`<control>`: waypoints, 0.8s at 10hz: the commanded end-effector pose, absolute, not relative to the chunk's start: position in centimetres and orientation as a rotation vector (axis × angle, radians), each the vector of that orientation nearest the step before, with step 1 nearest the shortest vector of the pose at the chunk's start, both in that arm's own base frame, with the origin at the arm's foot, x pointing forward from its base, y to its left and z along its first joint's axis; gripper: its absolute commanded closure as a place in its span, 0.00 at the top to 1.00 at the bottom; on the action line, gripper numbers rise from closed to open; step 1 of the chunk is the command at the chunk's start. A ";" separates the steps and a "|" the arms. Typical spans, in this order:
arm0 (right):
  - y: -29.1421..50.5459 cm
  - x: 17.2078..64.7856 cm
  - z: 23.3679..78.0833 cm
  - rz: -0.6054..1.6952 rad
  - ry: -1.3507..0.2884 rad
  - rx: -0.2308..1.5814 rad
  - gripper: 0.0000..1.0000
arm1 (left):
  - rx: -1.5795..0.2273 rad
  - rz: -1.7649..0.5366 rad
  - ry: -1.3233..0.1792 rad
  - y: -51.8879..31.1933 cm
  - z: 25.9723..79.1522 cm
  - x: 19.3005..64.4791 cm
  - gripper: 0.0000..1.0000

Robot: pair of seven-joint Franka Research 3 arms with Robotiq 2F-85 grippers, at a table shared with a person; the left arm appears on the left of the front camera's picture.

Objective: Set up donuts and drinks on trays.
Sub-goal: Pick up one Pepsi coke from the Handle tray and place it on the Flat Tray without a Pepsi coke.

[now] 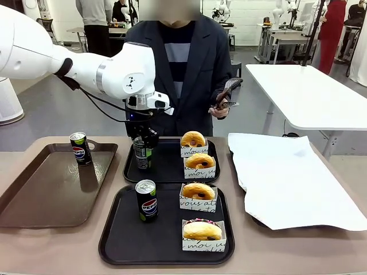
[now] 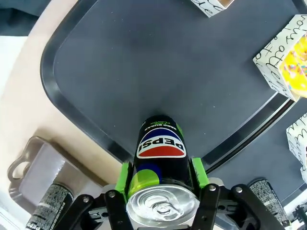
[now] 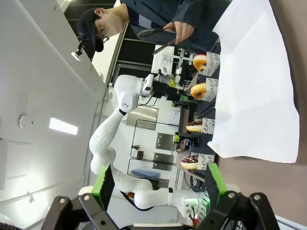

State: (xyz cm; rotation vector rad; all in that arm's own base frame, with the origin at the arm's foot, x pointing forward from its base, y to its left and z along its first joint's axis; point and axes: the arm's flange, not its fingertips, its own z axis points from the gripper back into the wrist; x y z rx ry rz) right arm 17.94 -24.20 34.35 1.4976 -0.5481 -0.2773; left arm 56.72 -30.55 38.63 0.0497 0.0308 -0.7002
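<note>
A beige-topped table fills the foreground, and beyond it a grey floor stretches back to a pale rear wall. To the right stands a long white table on thin metal legs, with further workbenches and a small table set deeper in the room. In the right wrist view, which is rolled sideways, a white ceiling carries a rectangular light panel and a small round fitting, and the lighting is bright and even throughout
</note>
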 end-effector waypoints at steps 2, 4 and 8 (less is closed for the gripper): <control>-24.0 18.3 34.3 -0.270 -0.579 1.511 1.00 | -0.001 -0.712 0.002 -30.1 41.5 56.7 1.00; -24.0 18.3 34.3 -0.270 -0.579 1.511 1.00 | 0.001 -0.666 0.007 -29.4 42.4 56.5 0.90; -24.0 18.3 34.3 -0.270 -0.579 1.511 1.00 | -0.087 -0.555 -0.065 -26.4 46.6 50.5 1.00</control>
